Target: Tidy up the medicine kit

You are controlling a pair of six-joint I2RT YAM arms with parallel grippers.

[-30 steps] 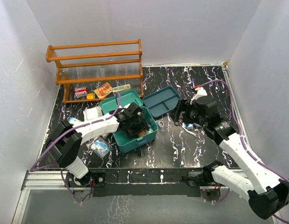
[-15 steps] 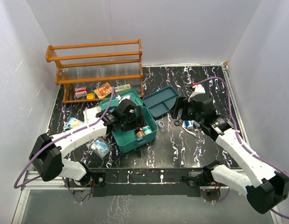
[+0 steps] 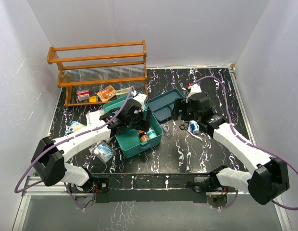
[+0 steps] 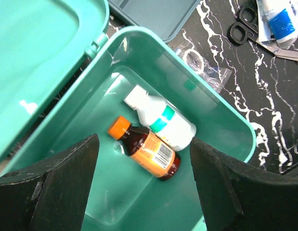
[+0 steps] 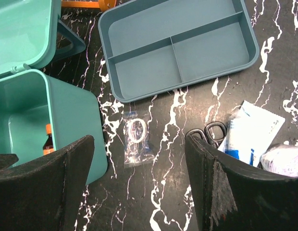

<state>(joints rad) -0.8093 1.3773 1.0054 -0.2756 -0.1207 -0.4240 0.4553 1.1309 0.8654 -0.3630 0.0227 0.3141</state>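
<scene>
Top view: medicine kit (image 3: 135, 146) sits lower-left of centre on the black marbled table (image 3: 187, 156), lid (image 3: 121, 103) thrown back toward the upper left. Left gripper (image 3: 133, 117) hangs right over the open box. Its wrist cam looks straight in, with both fingers (image 4: 53, 192) spread wide at the bottom corners of the frame and nothing between 'em, touching nothing.

Inside the kit, centre of the left wrist frame, are two bottles lying on their sides. There's a brown bottle (image 4: 150, 155) w/ orange cap and orange label, and a white bottle (image 4: 161, 121) w/ a green band. They lie side by side and touching, the white one nearer the far wall, caps pointing to the upper left. Rest of the box floor is bare teal.

Over to the right gripper (image 3: 181, 111), centre-right in the top view, above the right edge of the blue-teal tray (image 5: 178, 48). Its fingers (image 5: 221, 187) are also wide apart, w/ nothing pinched. On its wrist cam the tray fills the top of the frame, showing three compartments. Kit corner is at the left edge, orange cap just peeking over the wall.

Below the tray is a small clear bag (image 5: 136, 137) w/ a ring-shaped item in it, flat on the table just beside the kit's wall. To the lower right, black-handled scissors (image 5: 212, 131) touch a white-and-blue packet (image 5: 252, 132).

Back of the table, upper left in the top view, stands the wooden rack (image 3: 98, 62), w/ a few small boxes under it. More packets lie left of the kit, too small to read.
</scene>
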